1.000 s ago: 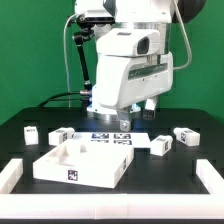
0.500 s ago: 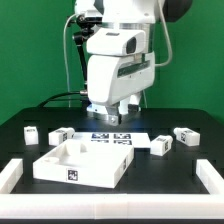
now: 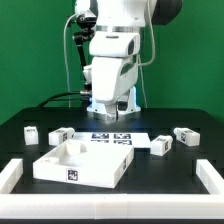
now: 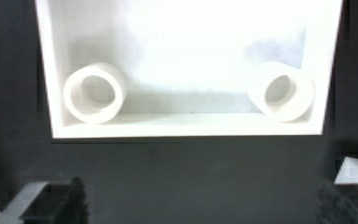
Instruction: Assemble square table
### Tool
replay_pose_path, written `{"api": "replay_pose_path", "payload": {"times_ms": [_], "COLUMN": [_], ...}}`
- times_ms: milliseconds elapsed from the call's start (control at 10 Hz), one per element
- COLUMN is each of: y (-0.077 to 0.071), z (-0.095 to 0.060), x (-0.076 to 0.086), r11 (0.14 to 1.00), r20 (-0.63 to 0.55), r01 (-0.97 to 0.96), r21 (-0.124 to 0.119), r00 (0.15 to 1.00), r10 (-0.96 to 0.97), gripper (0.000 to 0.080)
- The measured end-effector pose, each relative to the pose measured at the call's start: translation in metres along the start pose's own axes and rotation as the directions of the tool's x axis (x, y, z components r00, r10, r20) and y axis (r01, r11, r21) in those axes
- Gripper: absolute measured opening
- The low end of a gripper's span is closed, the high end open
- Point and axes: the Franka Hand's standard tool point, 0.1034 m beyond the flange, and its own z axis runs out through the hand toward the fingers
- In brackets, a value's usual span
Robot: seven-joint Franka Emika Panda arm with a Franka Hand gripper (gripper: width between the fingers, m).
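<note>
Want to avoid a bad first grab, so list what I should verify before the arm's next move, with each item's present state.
1. Claw open with nothing between its fingers: ok.
2. Tabletop lying flat on the black surface, touched by nothing: ok.
3. Round holes in the tabletop free of parts: ok for the two the wrist view shows; cannot tell for any others.
4. Legs loose and apart from the tabletop, two on each side: ok.
5. Claw lined up with a tabletop edge for a grasp: not yet.
6. Marker board flat, carrying no part: ok.
</note>
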Motion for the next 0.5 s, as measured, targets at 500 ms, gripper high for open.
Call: {"api": "replay_pose_path", "payload": {"times_ms": [500], "y": [-0.046], "z": [0.039], "x": [-0.033], "r11": [1.000], "r20": [-0.017], "r01": [-0.024], "r21": [0.007], "r00": [1.000], "r10": [0.024], "gripper": [0.0649]}}
